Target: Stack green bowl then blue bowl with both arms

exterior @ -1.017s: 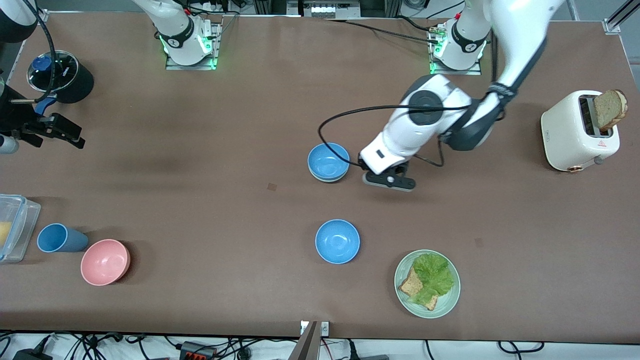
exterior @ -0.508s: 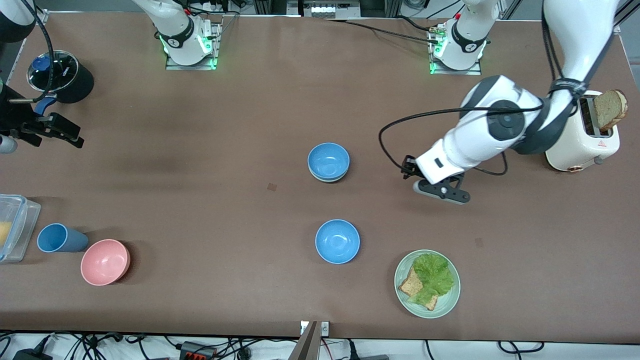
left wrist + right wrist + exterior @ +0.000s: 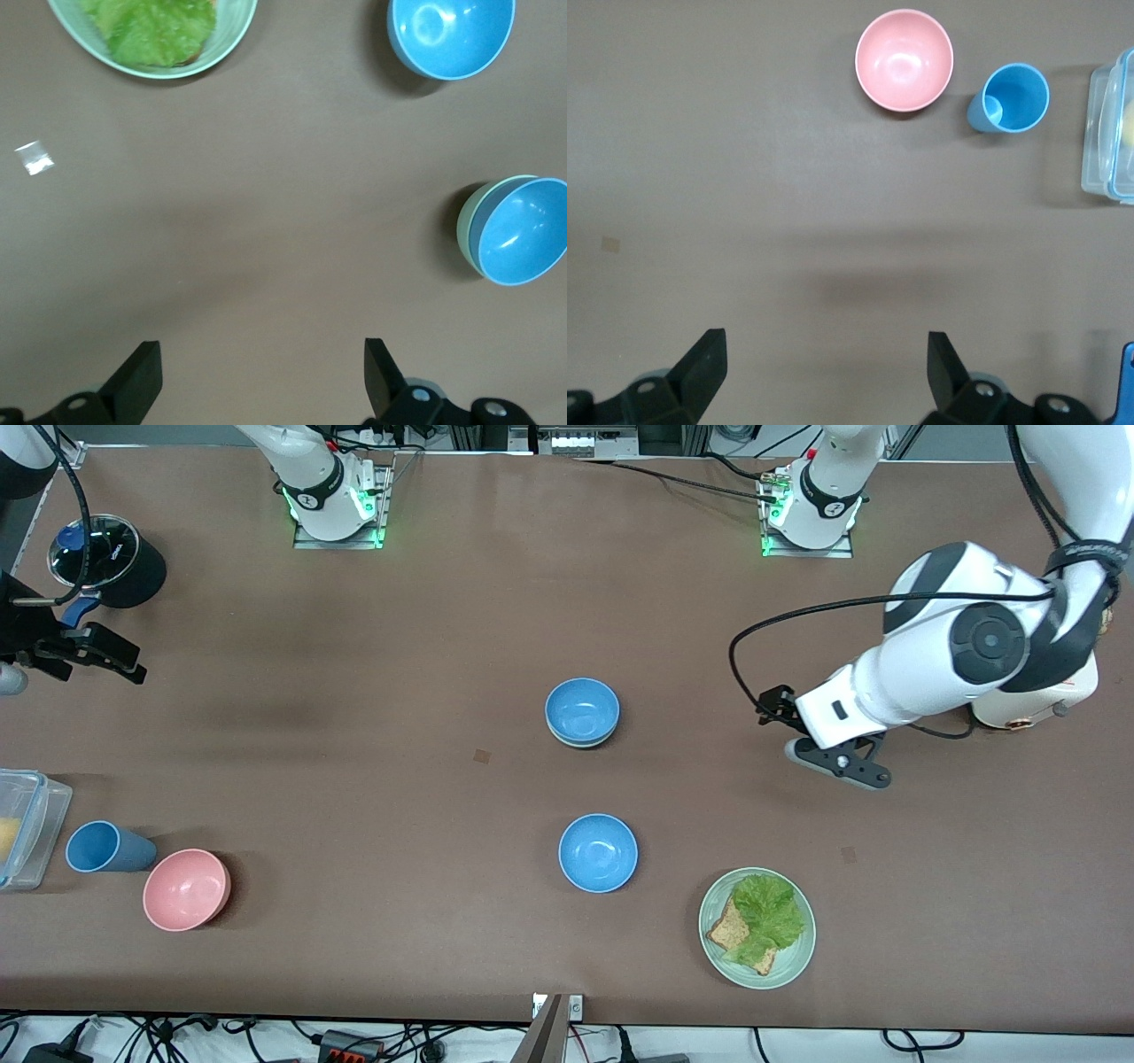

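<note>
A blue bowl (image 3: 582,708) sits nested in the green bowl (image 3: 578,743) at the table's middle; only a thin rim of the green bowl shows under it. In the left wrist view the blue bowl (image 3: 524,232) sits tilted in the green bowl (image 3: 465,230). A second blue bowl (image 3: 598,852) stands alone, nearer the front camera, and shows in the left wrist view (image 3: 452,31). My left gripper (image 3: 837,764) is open and empty over bare table between the stack and the toaster; it also shows in the left wrist view (image 3: 260,354). My right gripper (image 3: 102,657) waits open and empty over the right arm's end, also in the right wrist view (image 3: 824,343).
A pale-green plate (image 3: 797,961) with lettuce and bread lies near the front edge. A white toaster (image 3: 1032,707) stands partly under the left arm. A pink bowl (image 3: 186,888), a blue cup (image 3: 106,847), a clear container (image 3: 31,828) and a black lidded pot (image 3: 111,560) are at the right arm's end.
My left arm has drawn away from the stacked bowls toward the toaster, its gripper empty. The stack stays put. My right arm has barely moved.
</note>
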You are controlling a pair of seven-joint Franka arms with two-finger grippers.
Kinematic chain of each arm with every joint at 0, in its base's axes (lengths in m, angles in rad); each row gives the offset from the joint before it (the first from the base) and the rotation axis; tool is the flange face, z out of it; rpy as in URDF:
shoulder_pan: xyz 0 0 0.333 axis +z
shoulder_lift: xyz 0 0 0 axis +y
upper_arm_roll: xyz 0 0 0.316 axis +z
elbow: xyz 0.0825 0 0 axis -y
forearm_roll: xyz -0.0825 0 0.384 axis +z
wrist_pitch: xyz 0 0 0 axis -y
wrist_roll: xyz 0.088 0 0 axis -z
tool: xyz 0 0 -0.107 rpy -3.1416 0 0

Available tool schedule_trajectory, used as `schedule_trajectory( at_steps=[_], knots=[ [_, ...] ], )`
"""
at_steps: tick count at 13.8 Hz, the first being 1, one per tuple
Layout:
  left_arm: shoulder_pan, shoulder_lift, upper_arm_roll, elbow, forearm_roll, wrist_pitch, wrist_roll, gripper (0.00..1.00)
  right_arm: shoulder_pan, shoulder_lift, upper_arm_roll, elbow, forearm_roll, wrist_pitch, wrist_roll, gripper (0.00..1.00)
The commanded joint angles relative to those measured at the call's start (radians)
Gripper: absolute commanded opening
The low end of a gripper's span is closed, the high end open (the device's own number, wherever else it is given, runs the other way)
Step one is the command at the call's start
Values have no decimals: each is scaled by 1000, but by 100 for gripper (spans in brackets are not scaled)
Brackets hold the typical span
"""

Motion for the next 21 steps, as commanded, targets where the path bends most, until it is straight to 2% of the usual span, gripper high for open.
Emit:
schedule_trajectory(
  at_steps=[1,3,5,8,10,13,15,18,21],
  knots=[
    [9,-53,41,64,-85,-83,45,100,-5,-12,7,7,-9,-36,-9,100],
    [-72,-167,233,44,-270,-89,86,100,-7,-12,7,7,-4,-36,-7,100],
    [-248,-243,474,26,-331,-93,132,100,-5,-12,7,7,-6,-36,-7,100],
    [-341,-321,642,9,-344,-117,129,100,-5,-9,7,4,-9,-33,-12,100],
    [-404,-360,781,-34,-340,-117,148,100,-5,-9,7,1,-12,-36,-4,100],
    [-474,-410,889,-52,-340,-105,155,100,-4,-22,7,-29,-13,-26,1,100],
    [-478,-426,900,-63,-331,-106,156,100,-8,-36,6,-43,-16,-26,1,100],
    [-491,-453,924,-60,-330,-106,157,100,-5,-108,7,-135,-24,24,2,100],
    [-513,-461,934,-59,-330,-112,157,100,-7,-141,9,-203,-22,67,2,100]
  ],
)
